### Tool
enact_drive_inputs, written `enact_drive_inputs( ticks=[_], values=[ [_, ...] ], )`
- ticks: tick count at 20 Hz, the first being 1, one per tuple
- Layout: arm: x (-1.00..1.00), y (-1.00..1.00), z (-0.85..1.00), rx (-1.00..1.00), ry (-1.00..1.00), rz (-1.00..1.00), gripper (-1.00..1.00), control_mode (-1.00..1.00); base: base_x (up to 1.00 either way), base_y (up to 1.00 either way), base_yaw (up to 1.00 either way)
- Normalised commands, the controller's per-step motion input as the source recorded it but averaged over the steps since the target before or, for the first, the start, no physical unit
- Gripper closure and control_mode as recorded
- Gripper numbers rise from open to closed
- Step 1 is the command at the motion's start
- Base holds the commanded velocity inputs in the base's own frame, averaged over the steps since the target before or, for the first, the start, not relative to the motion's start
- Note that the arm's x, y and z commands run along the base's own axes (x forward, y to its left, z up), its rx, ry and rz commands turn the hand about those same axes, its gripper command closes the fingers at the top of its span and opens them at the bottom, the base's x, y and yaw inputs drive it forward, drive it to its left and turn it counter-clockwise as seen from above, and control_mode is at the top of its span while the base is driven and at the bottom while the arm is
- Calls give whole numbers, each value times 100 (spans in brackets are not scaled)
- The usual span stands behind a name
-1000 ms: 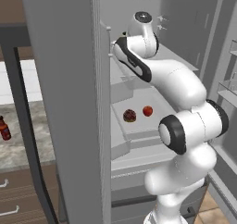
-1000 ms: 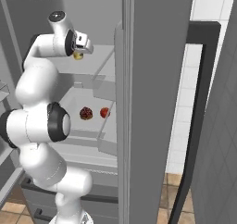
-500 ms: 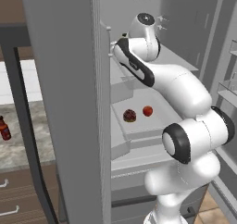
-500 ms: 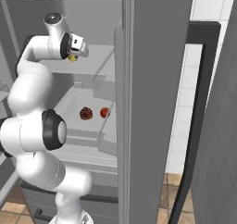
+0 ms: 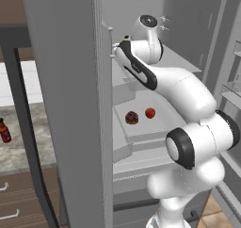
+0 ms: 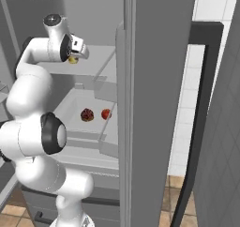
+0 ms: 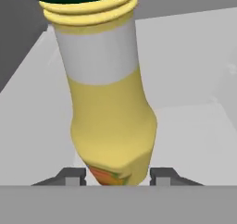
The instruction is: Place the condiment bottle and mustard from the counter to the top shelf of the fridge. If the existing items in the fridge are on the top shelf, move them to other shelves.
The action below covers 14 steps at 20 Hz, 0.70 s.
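My gripper (image 7: 118, 177) is shut on the mustard (image 7: 109, 112), a yellow squeeze bottle with a green cap, whose orange lower band sits between the fingertips (image 7: 74, 177). In the right base view the gripper (image 6: 75, 56) holds the mustard (image 6: 72, 60) just over the top shelf (image 6: 101, 57) inside the fridge (image 6: 154, 80). The existing items, a bumpy maroon one (image 5: 132, 118) and a smooth red one (image 5: 150, 113), lie on a lower shelf (image 5: 155, 126). The dark red condiment bottle (image 5: 4, 130) stands on the counter (image 5: 23, 149) at the far left.
The fridge's open door (image 5: 66, 90) stands between the counter and the shelves. Door bins (image 5: 233, 88) hang at the right. Brown drawers (image 5: 19, 199) sit under the counter. My white arm (image 5: 188, 95) fills the fridge opening.
The hand with the mustard has shifted a little down and back toward the fridge's opening, above the top shelf. The two round items and the condiment bottle have not moved.
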Motion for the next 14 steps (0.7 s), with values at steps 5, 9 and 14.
enact_drive_inputs(
  ticks=[5,9,14],
  values=[
    [-30,-4,12,0,0,0,-100,-100,0,0,0],
    [-75,-11,16,0,-6,0,-100,-100,0,0,0],
    [-100,-49,19,1,-20,0,-100,-100,0,0,0]
  ],
)
